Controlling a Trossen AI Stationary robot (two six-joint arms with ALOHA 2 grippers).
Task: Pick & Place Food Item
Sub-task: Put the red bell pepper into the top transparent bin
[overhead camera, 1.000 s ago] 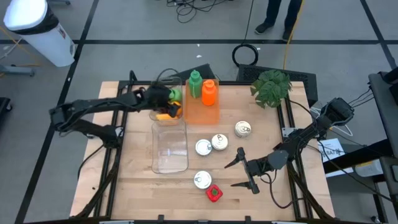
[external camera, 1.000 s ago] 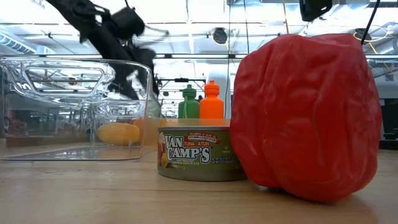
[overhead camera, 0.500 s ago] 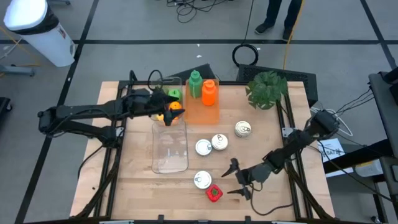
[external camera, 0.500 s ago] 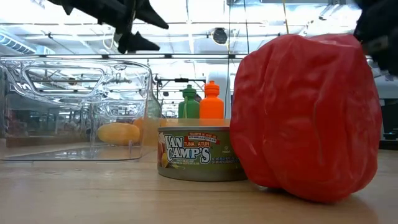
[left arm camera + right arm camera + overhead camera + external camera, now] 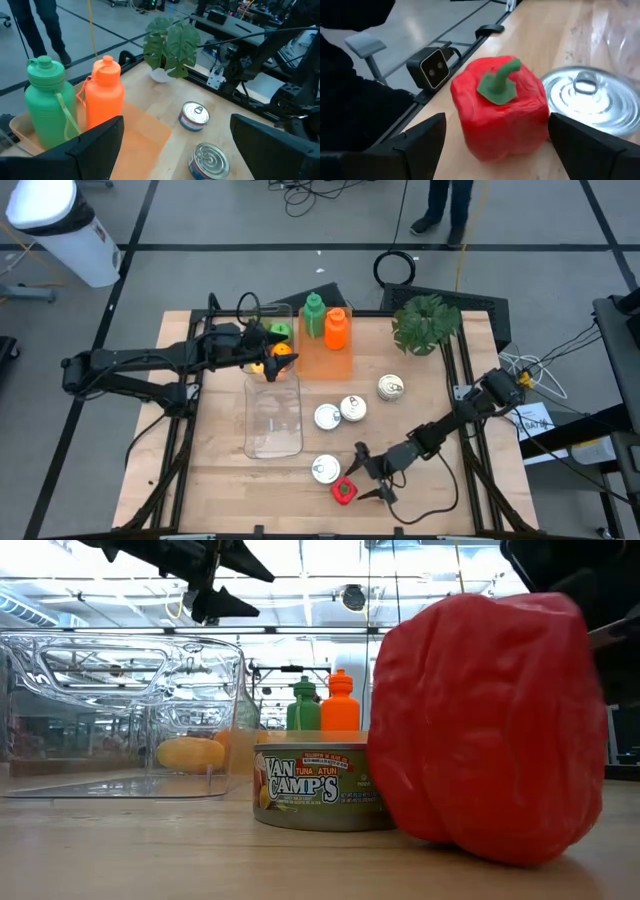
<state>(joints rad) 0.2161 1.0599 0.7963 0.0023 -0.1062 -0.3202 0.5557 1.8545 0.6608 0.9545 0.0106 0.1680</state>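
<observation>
One tuna can point(image 5: 315, 788), labelled "VAN CAMP'S TUNA ATUN", is seen touching the single red pepper point(image 5: 343, 491) at about 6 o'clock on the table point(image 5: 220, 470); four cans are counted. The right gripper point(image 5: 369, 473) is spread wide just beside the pepper at its 2 o'clock, nothing being held. The left gripper point(image 5: 262, 350) is likewise spread empty above the clear container point(image 5: 272, 415), near two bottles point(image 5: 326, 322).

A red bell pepper point(image 5: 343, 491) stood upright, green stem point(image 5: 498, 83) up. It touched a tuna can point(image 5: 325, 469) near the worktop's point(image 5: 220, 470) front edge.
</observation>
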